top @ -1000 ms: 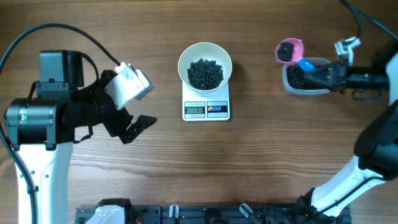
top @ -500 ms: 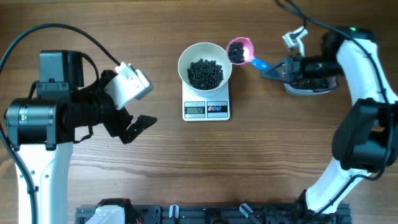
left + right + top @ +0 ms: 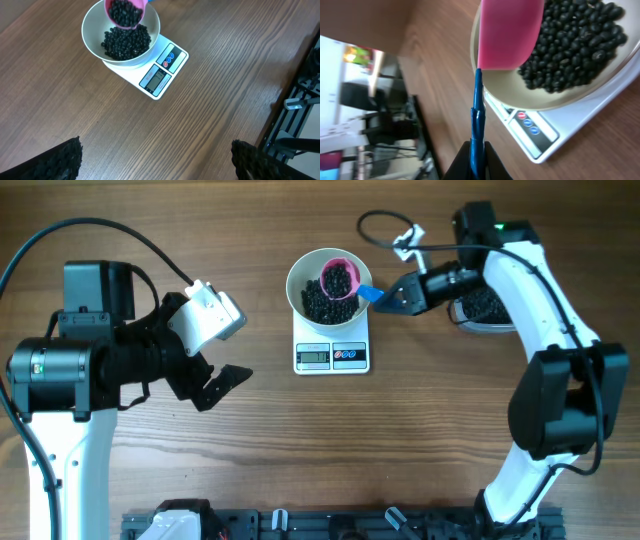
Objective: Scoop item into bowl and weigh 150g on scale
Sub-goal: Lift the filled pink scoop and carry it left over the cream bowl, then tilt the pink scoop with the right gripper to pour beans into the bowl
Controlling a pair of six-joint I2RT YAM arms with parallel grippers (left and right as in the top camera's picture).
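The white bowl (image 3: 329, 285) stands on the small white scale (image 3: 331, 353) and holds a heap of the item, tiny black beads (image 3: 322, 302). A pink scoop (image 3: 341, 277) with a blue handle (image 3: 370, 293) hangs over the bowl, full of beads. My right gripper (image 3: 392, 299) is shut on that handle, just right of the bowl. In the right wrist view the handle (image 3: 477, 130) runs up from the gripper (image 3: 477, 160) to the scoop's cup (image 3: 509, 34) above the beads (image 3: 575, 45). My left gripper (image 3: 222, 385) stands open left of the scale, holding nothing. The left wrist view shows the bowl (image 3: 95, 45) and scale (image 3: 157, 77).
A clear plastic tub (image 3: 484, 308) of more black beads sits at the right, partly under my right arm. A black rail (image 3: 340, 525) runs along the table's front edge. My left arm fills the left side.
My right gripper has carried the loaded scoop leftward from the tub to above the bowl. The left arm has not moved.
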